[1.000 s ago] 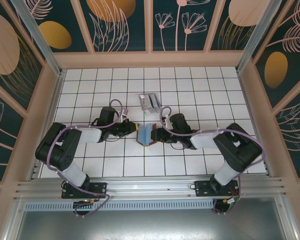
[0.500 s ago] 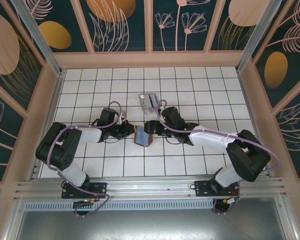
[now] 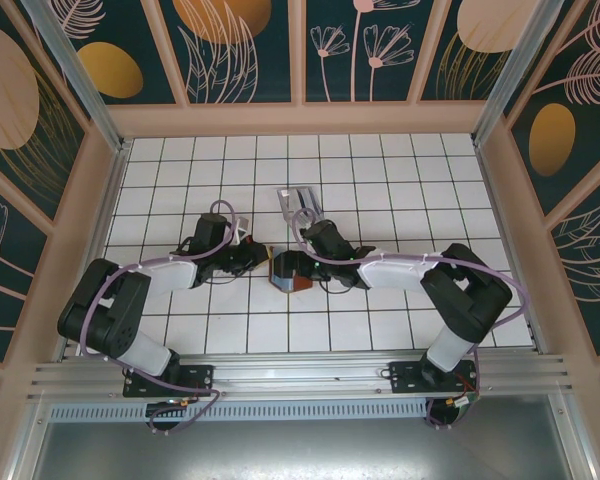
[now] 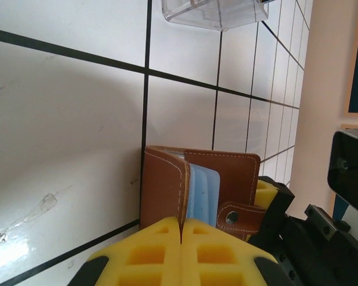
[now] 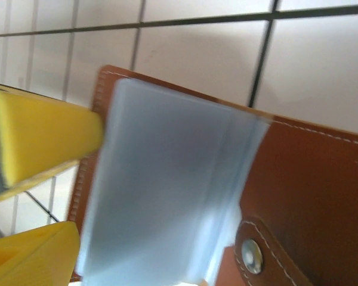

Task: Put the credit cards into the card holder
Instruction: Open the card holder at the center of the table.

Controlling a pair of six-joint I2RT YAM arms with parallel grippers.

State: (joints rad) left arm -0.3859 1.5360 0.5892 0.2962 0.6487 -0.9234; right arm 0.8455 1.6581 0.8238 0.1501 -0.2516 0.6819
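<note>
The reddish-brown card holder [image 3: 292, 280] stands open on the white tiles between the two arms. My left gripper [image 4: 182, 225] is shut on the edge of its left cover [image 4: 164, 187]. Pale blue leaves [image 4: 203, 193] fill the fold; I cannot tell cards from sleeves. The snap tab [image 4: 241, 215] hangs at the front. My right gripper [image 5: 86, 190] is open at the holder's [image 5: 310, 179] edge, its yellow fingers [image 5: 42, 140] apart beside the blurred bluish leaves [image 5: 167, 190]. From above, the left gripper [image 3: 263, 262] and the right gripper [image 3: 302, 254] meet at the holder.
A clear plastic tray [image 3: 296, 198] sits just behind the right gripper, and its near corner [image 4: 215, 13] also shows in the left wrist view. Dark walls [image 3: 90, 230] in pink frames close the floor in on three sides. Open tiles lie in front of the holder.
The right gripper has opened and moved in over the holder from the right. The blue face that stood up from the holder now shows only in part from above. The left gripper has kept its hold.
</note>
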